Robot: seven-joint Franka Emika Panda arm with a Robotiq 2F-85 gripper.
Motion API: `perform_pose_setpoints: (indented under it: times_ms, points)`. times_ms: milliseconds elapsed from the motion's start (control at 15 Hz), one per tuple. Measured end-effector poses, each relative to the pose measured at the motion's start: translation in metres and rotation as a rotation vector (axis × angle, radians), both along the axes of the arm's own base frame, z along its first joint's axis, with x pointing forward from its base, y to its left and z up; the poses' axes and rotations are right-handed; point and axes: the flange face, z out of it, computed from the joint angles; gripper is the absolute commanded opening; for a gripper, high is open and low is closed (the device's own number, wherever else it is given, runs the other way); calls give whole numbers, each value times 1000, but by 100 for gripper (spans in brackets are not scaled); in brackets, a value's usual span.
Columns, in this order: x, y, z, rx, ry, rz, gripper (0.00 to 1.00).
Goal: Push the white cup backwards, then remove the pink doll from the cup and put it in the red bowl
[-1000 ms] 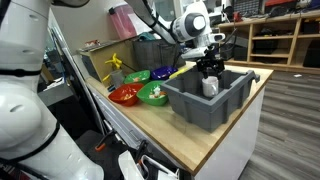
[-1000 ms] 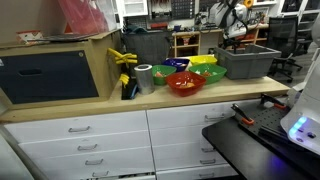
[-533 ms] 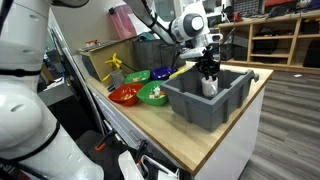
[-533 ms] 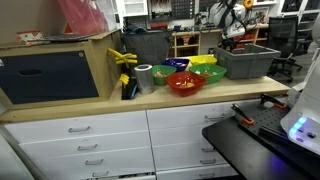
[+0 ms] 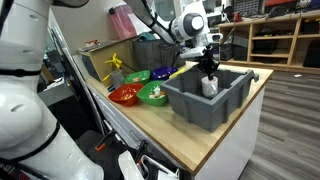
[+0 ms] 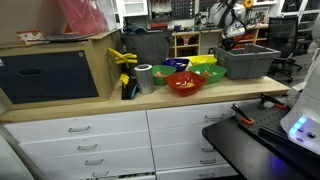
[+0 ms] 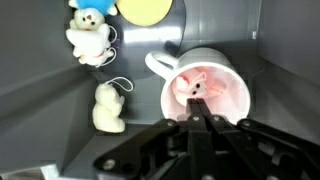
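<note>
Inside the bin (image 7: pixel 275 45), the cup (image 7: pixel 206 96) sits upright on the floor with the doll (image 7: pixel 194 88) tucked in it, face up in the wrist view. The gripper (image 7: pixel 198 121) reaches into the cup's mouth, right at the doll. Its fingers look pinched together with nothing between them. A white-and-blue toy (image 7: pixel 88 31) and a cream toy (image 7: pixel 108 108) lie off to the side of the cup. In an exterior view, the red bowl (image 5: pixel 124 96) is out on the counter (image 5: pixel 190 135), next to a green bowl (image 5: pixel 155 94).

fingers (image 7: pixel 228 134) blurred, cut by bottom edge, pink doll (image 7: pixel 194 88) details indistinct
</note>
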Motion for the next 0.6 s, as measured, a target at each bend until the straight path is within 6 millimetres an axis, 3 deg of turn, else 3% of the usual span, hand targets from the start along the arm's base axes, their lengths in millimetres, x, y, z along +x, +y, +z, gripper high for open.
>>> perform_pose_setpoints:
  times_ms: [400,600]
  points:
    - [0,0,1,3,7,-2,0]
    - [1,4,13,4,2,1,0]
